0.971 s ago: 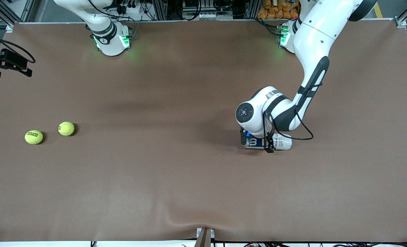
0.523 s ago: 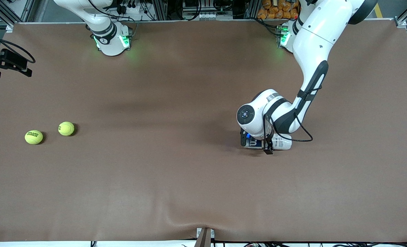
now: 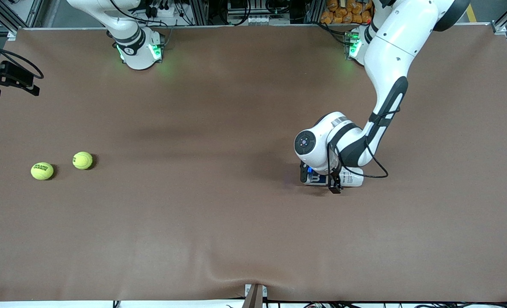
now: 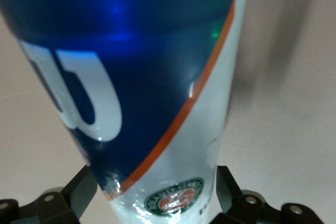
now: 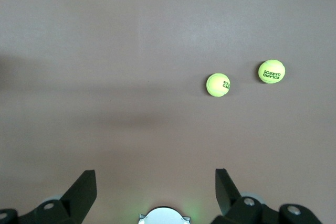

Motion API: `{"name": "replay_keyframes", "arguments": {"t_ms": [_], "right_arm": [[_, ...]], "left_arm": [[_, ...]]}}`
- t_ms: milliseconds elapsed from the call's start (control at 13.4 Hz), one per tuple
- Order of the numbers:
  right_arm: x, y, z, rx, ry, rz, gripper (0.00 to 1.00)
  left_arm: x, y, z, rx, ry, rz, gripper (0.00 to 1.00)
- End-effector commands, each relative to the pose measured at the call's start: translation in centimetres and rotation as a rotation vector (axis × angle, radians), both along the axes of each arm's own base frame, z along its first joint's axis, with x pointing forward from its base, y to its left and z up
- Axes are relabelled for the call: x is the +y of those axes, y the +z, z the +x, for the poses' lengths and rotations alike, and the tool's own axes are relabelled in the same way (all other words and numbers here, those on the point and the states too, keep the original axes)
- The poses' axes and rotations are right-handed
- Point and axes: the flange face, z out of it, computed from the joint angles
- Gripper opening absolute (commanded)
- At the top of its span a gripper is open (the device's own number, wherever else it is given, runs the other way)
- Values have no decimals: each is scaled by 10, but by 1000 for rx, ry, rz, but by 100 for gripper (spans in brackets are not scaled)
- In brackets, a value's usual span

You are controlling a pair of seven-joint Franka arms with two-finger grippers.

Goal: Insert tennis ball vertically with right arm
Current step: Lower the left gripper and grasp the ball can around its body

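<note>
Two yellow-green tennis balls lie side by side near the right arm's end of the table, one (image 3: pixel 42 171) (image 5: pixel 271 71) closer to the table's end than the other (image 3: pixel 82 160) (image 5: pixel 218 84). A blue-and-white ball can (image 3: pixel 351 177) (image 4: pixel 131 66) lies on its side toward the left arm's end. My left gripper (image 3: pixel 319 179) (image 4: pixel 156 177) is down over the can, open, with a finger on each side of it. My right gripper (image 5: pixel 155 177) hangs open and empty high over the table off to the side of its own base, at the left edge of the front view.
The right arm's base (image 3: pixel 140 51) (image 5: pixel 164 216) and the left arm's base (image 3: pixel 356 47) stand along the table's back edge. My black right gripper (image 3: pixel 9 77) juts in at the right arm's end. The brown cloth (image 3: pixel 236 273) wrinkles near a clamp (image 3: pixel 254 295) at the front edge.
The left arm's wrist and elbow have shifted slightly over the can. The can, the balls and the right arm have not moved.
</note>
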Motion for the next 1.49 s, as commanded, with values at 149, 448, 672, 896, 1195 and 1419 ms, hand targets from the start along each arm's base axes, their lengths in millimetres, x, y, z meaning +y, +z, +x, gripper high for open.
{"name": "replay_keyframes", "arguments": {"t_ms": [149,448,672,896,1195,1419], "right_arm": [[-3,-3,3,13,1,15,100],[-3,-3,4,15,3,15,100],[-3,-2,4,12,3,14,100],[-3,-2,4,13,1,14,100],[-3,-2,4,13,3,14,100],[-3,-2,4,13,1,14,100]], "left_arm": [[0,-6,3,-17,-14,13,100],[0,-9,4,-30,-12,14,100],[0,-11,4,-28,-13,13,100],[1,-11,5,-32,-13,6,79],[1,-9,6,-35,-13,5,76],[0,-1,8,-41,1,-8,76]]}}
